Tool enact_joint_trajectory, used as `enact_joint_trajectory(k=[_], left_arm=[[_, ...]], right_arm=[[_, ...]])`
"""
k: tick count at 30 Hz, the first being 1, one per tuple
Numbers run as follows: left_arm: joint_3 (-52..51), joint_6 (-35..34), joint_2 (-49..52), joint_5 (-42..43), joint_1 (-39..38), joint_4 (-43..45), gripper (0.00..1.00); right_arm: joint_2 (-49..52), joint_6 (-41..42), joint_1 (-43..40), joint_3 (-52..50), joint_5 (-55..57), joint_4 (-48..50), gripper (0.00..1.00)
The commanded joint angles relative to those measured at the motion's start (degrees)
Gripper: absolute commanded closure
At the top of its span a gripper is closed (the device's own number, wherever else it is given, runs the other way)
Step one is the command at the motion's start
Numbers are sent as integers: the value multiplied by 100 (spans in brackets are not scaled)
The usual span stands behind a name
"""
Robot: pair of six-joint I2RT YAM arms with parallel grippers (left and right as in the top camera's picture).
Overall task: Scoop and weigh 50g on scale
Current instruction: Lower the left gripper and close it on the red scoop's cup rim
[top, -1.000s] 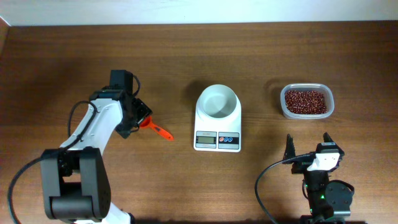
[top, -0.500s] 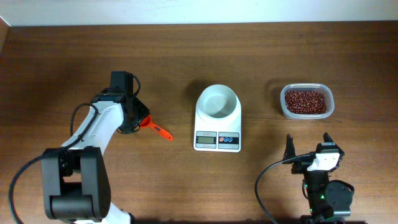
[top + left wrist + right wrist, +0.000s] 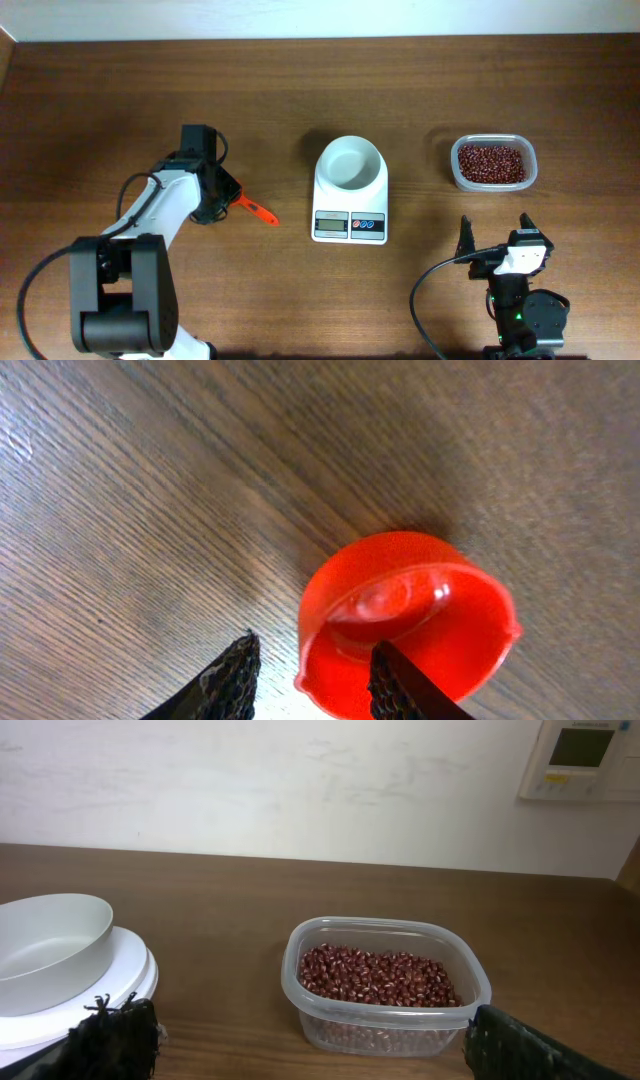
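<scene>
Scale [image 3: 349, 190] empty, beans [image 3: 491, 163] unscooped right of it; left pincer [image 3: 312, 660] straddles scoop [image 3: 410, 610] rim, grip unclear; right pincer [image 3: 495, 228] gapes.

The wooden table [image 3: 320, 90] carries an orange scoop [image 3: 258, 211], a scale [image 3: 350, 203] and a clear tub [image 3: 493, 187].

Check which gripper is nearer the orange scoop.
Left. The left gripper is right at the bowl end of the orange scoop, left of the scale. The right gripper sits front right, beyond the scale from the scoop.
</scene>
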Motion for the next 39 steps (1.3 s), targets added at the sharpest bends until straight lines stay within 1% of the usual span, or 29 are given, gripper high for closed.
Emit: enact_joint_trajectory(k=[1, 7, 10, 13, 17, 22, 25, 28, 29, 30, 35, 37, 38, 39], left_arm=[[-72, -31, 42, -59, 9, 173, 67], [-79, -31, 42, -63, 9, 422, 72], [-85, -31, 42, -63, 9, 415, 72], [-116, -31, 42, -70, 9, 417, 68], [-136, -31, 42, -345, 9, 420, 69], [-136, -31, 42, -409, 9, 518, 71], [-136, -31, 42, -452, 9, 566, 78], [-136, -31, 42, -452, 9, 566, 89], [-138, -31, 42, -450, 9, 566, 96], [-144, -42, 42, -450, 9, 566, 100], [-205, -1003, 42, -452, 9, 275, 100], [-205, -1071, 42, -450, 9, 197, 100], [-205, -1060, 42, -452, 9, 188, 98], [-205, -1060, 42, -452, 9, 179, 86]], right_arm=[[-55, -20, 57, -37, 9, -24, 1], [-55, -20, 57, -37, 9, -22, 1], [-55, -17, 57, -37, 9, -24, 1], [-55, -20, 57, -37, 9, -24, 1], [-55, -20, 57, -37, 9, -24, 1], [-55, -20, 57, -37, 9, -24, 1], [-55, -20, 57, -37, 9, -22, 1], [-55, -20, 57, -37, 9, -22, 1], [-55, -20, 57, -37, 9, -22, 2], [-55, -20, 57, -37, 9, -22, 1], [-55, -20, 57, -37, 9, -24, 1], [-55, -17, 57, -37, 9, -24, 1], [-55, -20, 57, -37, 9, -24, 1], [-55, -20, 57, -37, 9, -22, 2]])
